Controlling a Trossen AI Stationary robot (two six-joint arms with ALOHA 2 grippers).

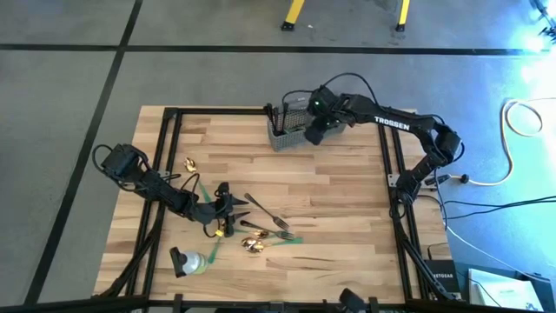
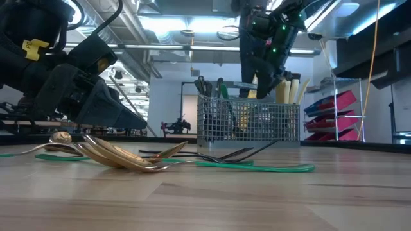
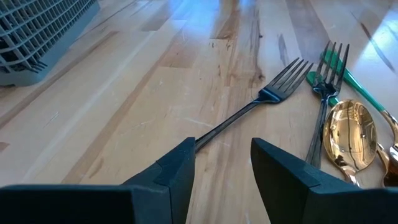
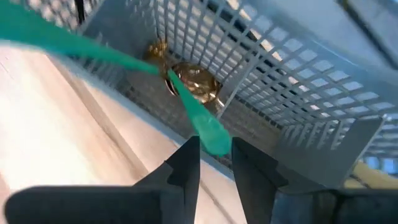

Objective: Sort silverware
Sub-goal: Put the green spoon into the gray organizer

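A: Where the right gripper (image 4: 214, 163) hangs over the mesh basket (image 1: 289, 130) at the tabletop's (image 1: 347, 226) 12 o'clock edge, its fingers pinch the green handle of a gold spoon (image 4: 194, 81); the bowl lies deep inside against the mesh, partly blurred.

B: And the left gripper (image 3: 222, 171)?

A: Low just left of the tabletop's centre, fingers narrowly parted astride a dark fork's (image 3: 261, 99) handle, whose end they hide; contact is unclear. Its tines point away towards 4 o'clock. Other spoons (image 1: 254, 246) lie close by.
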